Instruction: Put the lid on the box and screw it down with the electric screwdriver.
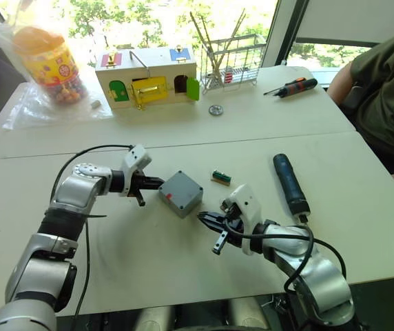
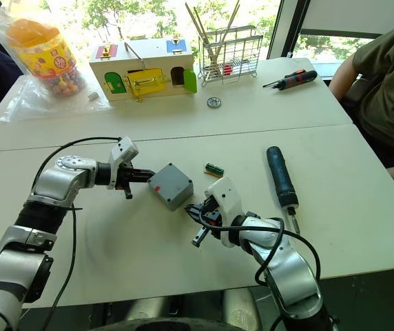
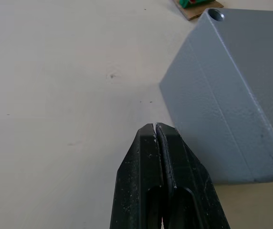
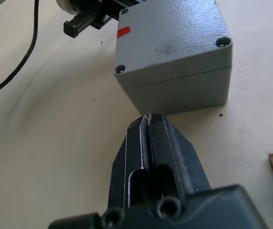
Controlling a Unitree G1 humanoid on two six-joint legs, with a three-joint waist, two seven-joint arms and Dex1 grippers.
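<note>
The grey box [image 1: 180, 193] is sitting on the pale surface [image 1: 183, 131] between the two arms, and the lid [image 4: 167, 33] is lying on top of it, flush with its edges, with a small red mark near one edge and open screw holes showing at the corners. The left gripper [image 1: 147, 183] is pointing at the box from the robot's left, its jaws pressed together with nothing between them and its tip just beside the box's side wall. The right gripper [image 1: 209, 219] is reaching toward the box from the front right, its jaws also closed together and empty, with its tip near the box's lower corner; whether it is touching cannot be told.

The electric screwdriver [image 1: 290, 183] is lying flat on the surface to the right of the box, well apart from it, with its thin metal bit pointing toward the robot. A small green part [image 1: 220, 177] is lying between the box and the electric screwdriver.

Farther back, a wooden toy house [image 1: 147, 77] with coloured doors is standing beside a wire rack [image 1: 233, 62], a jar of coloured sweets [image 1: 47, 63] is resting on the far left, and a red-and-black screwdriver [image 1: 292, 87] is lying at the far right. A person's arm [image 1: 383, 89] is showing at the right edge.
</note>
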